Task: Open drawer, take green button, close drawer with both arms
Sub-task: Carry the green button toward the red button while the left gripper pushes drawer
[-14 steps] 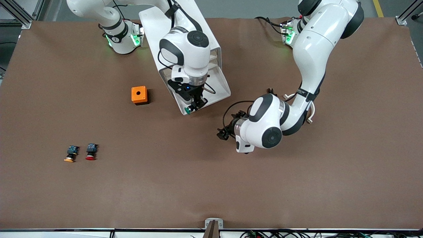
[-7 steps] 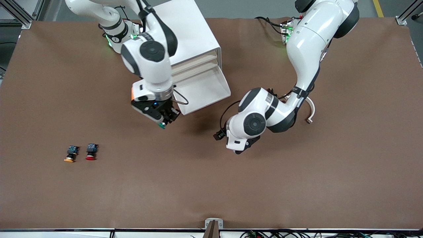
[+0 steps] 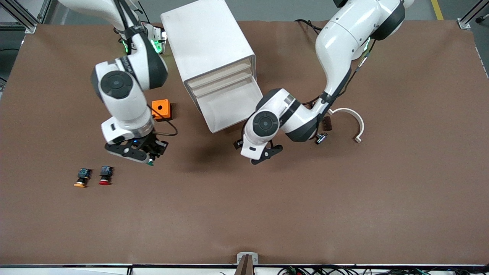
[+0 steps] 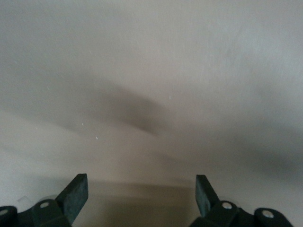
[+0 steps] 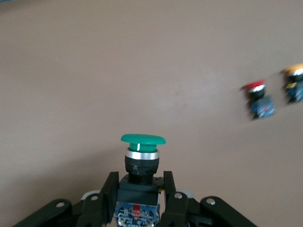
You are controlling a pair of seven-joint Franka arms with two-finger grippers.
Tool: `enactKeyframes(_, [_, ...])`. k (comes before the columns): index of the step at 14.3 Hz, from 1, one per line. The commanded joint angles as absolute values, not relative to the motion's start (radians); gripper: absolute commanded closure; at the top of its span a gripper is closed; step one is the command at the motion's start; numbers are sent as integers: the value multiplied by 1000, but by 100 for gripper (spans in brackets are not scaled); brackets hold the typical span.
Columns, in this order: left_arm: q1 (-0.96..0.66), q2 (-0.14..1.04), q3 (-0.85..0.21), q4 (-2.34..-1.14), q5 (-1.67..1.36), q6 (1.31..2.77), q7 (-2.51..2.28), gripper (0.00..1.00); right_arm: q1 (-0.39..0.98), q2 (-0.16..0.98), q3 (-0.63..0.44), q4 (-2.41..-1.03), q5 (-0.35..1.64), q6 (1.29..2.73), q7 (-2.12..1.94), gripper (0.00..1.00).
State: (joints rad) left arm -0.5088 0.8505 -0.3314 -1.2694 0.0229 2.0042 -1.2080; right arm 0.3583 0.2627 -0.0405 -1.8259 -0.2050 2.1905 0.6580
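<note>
We are finding the button (image 5: pixel 142 161) clamped at its black body between the fingers of the right gripper (image 3: pixel 149 158), its green cap pointing away from the wrist; it is hanging in the air over bare brown worktop (image 3: pixel 267 214), toward the right arm's end. Below that gripper on the worktop, the red-capped button (image 3: pixel 104 175) and the yellow-orange-capped button (image 3: pixel 81 178) are lying side by side, close together and apart from the held one. The small orange box (image 3: pixel 161 109) is sitting between the right arm and the white cabinet (image 3: pixel 208 49), which is standing near the worktop's edge at the robots' bases. We are noting the lowest drawer (image 3: pixel 229 109) pulled out, its tray showing nothing inside from the front view. The left gripper (image 4: pixel 141 198) is holding its fingers wide apart with nothing between them, and it is hovering just beside the drawer's front edge, facing a pale surface in its wrist view. A white curved piece (image 3: pixel 359 118) is lying on the worktop near the left arm.
</note>
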Motion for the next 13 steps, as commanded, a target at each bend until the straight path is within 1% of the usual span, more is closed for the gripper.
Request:
enactKeyframes(1, [-543,804,-325,-1347,48,2026,-1226,0,252,262,-21,-1832,-160,2220,462,100])
enactKeyframes(5, [-581,805,-336,-1368,35,2026,-1250,0,140,333,-23,-1836,-40,2298,215,100])
enactKeyframes(7, [-575,811,-374,-1373,14,2026,-1287,0,112,376,-23,-1835,-37,2338,163,100])
enactKeyframes(11, [-581,815,-388,-1376,-92,2026,-1365,0,52,474,-21,-1839,-35,2445,68,100])
enactKeyframes(13, [-580,818,-413,-1385,-112,2026,-1379,0,37,509,-21,-1844,-34,2480,60,100])
